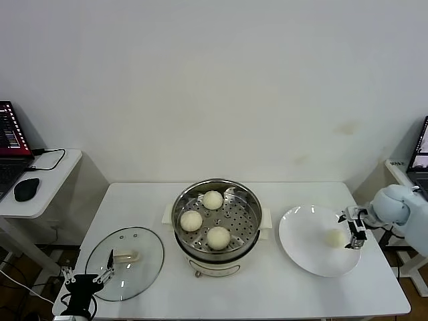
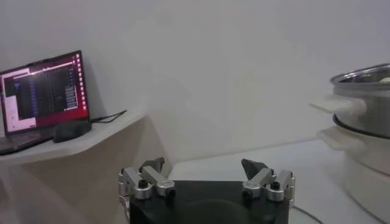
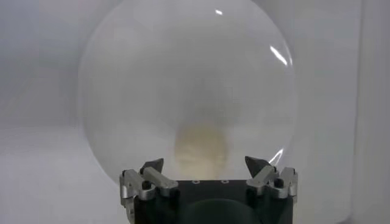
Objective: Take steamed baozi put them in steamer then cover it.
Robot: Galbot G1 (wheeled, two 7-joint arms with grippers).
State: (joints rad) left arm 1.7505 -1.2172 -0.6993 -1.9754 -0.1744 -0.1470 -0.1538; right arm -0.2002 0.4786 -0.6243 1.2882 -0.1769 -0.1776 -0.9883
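right gripper (image 1: pixel 356 234) jaws apart, right of last baozi (image 1: pixel 334 237) on plate (image 1: pixel 301 247) | left gripper (image 1: pixel 85 275) jaws apart, table's near-left edge by cover (image 1: pixel 144 251)

A plain off-white wall (image 1: pixel 221 80) filled the background, evenly lit. A white bench (image 1: pixel 134 207) stood against it. On the robot's left a higher white side table (image 1: pixel 57 170) carried an open laptop (image 1: pixel 10 144) with a lit screen, a black mouse (image 1: pixel 27 189) and a black cable (image 1: pixel 50 159). Another laptop (image 1: pixel 422 157) showed at the right edge. Brown floor (image 1: pixel 20 274) lay below.

White table (image 1: pixel 267 294): steamer (image 1: pixel 217 264), cover (image 1: pixel 125 254), plate (image 1: pixel 301 251).
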